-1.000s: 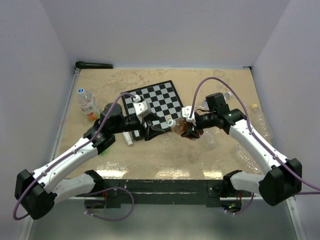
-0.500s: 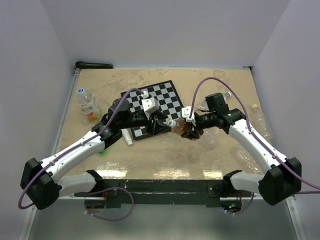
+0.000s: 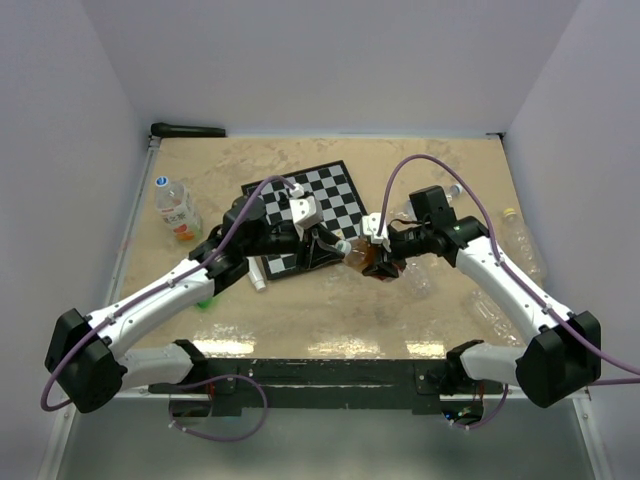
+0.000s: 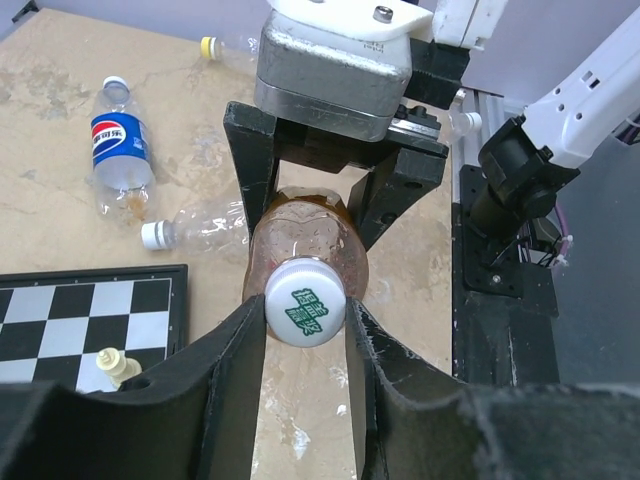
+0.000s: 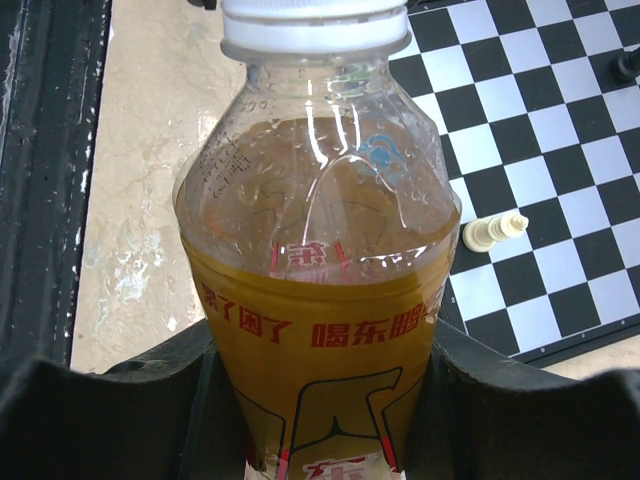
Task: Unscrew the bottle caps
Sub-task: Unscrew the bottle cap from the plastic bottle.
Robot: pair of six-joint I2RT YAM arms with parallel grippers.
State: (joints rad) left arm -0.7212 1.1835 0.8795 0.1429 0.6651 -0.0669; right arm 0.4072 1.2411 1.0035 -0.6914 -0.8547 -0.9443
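A beige marbled table enclosed by pale walls is seen, with a chessboard laid near its middle. Just beside the board, toward the table's right edge, a bottle of amber drink is clamped around its body by the right hand, with the neck turned toward the table's left edge. The white cap, printed with green characters, is seated on that bottle and is pinched by the left hand, whose two fingers are pressed against its opposite sides. A cream chess piece rests on the board, and a blue-labelled bottle lies farther off.
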